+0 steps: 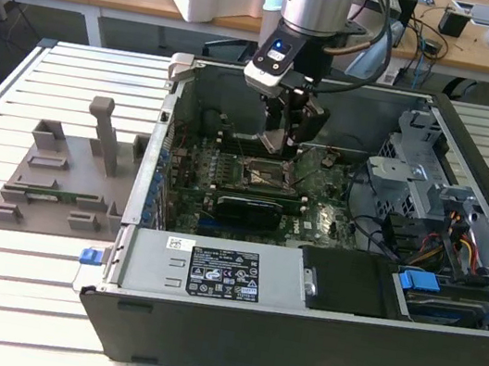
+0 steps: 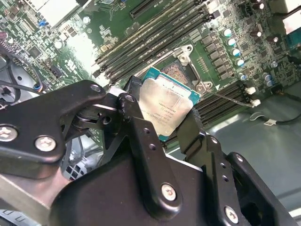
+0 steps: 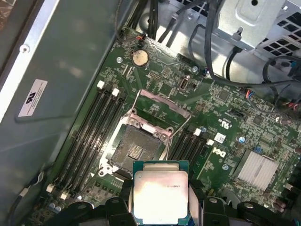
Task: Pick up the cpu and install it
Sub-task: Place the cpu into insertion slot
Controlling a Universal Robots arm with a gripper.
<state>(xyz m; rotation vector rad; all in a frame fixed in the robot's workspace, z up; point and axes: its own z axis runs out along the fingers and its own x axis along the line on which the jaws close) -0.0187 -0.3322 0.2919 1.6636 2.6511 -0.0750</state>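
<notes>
We log the gripper (image 1: 285,148) down inside the open computer case (image 1: 293,341), its jaws closed partway onto the cpu (image 2: 167,106) and pinching it by two opposite edges (silvery top toward both wrist cameras). The cpu hangs above the motherboard (image 3: 225,117), at the edge of the socket (image 3: 136,148), which lies bare with its metal frame (image 3: 160,106) swung up. Cpu not yet seated.
</notes>
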